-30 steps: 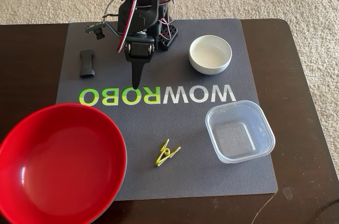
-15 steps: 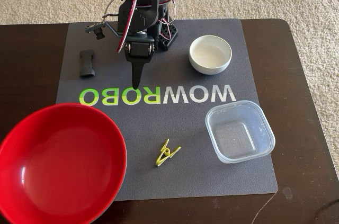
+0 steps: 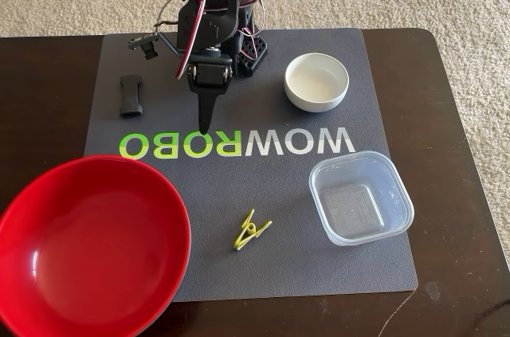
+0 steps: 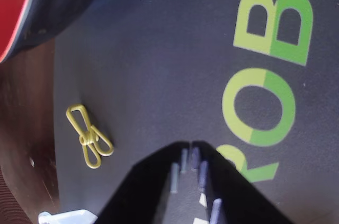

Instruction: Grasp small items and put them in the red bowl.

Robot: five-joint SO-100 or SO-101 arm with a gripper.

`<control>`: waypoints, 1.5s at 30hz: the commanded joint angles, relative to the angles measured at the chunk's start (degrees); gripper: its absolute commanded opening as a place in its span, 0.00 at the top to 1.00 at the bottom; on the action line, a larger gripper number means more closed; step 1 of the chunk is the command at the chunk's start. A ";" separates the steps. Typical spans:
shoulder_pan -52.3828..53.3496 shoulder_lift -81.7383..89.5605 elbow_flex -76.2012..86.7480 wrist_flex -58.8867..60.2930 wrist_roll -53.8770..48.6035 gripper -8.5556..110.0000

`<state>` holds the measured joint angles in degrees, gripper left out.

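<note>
Fixed view: nothing has gone into the red bowl point(image 3: 88, 245) yet; its inside shows only glossy red. It sits at the lower left, half on the grey mat point(image 3: 263, 265) and half on the dark surface point(image 3: 454, 114). All four small items lie on the mat, apart from one another: the black bar point(image 3: 131, 96) at the upper left, the white bowl point(image 3: 316, 81) at the upper right, the clear tub point(image 3: 361, 197) at the lower right, and the clothespin point(image 3: 251, 230) near the mat's lower edge, between red bowl and tub. So I judge the task at its very start, with every item left to move.

The arm point(image 3: 213, 26) stands at the top centre, folded forward, with the tool point(image 3: 205, 123) pointing down at the mat just above the lettering. The fingers look brought together into one narrow point, holding nothing. The bar is near it to the left; the clothespin lies well below it.

Wrist view: the tool point(image 4: 189, 150) enters from the bottom edge, its two dark fingers meeting at the tips, clenched on nothing. The clothespin point(image 4: 88, 136) lies to its left on the mat, clear of the tips. A red rim of the bowl point(image 4: 13, 17) shows in the upper left corner, and the green letters run down the right side.
</note>
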<state>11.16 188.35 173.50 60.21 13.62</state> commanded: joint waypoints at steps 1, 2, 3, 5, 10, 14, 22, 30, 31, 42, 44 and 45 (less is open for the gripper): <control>-5.45 0.26 1.14 -4.57 6.59 0.93; -6.33 0.26 1.93 -5.01 19.42 0.93; -6.94 0.35 1.85 -3.96 26.28 0.93; -8.44 0.35 0.35 -0.53 31.20 0.85; -15.73 0.00 -18.46 16.79 45.97 0.93; -28.39 -10.81 -38.50 27.60 47.64 0.93; -46.41 -44.21 -54.93 36.91 44.47 0.93; -57.83 -47.81 -39.73 33.57 50.45 0.93; -58.54 -48.08 -38.76 32.70 51.68 0.93; -48.60 -67.59 -35.33 14.50 65.74 0.81; -48.87 -68.99 -35.95 13.10 65.65 0.81; -49.48 -69.43 -36.39 13.01 65.39 0.81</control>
<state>-37.88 120.67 139.66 74.79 78.66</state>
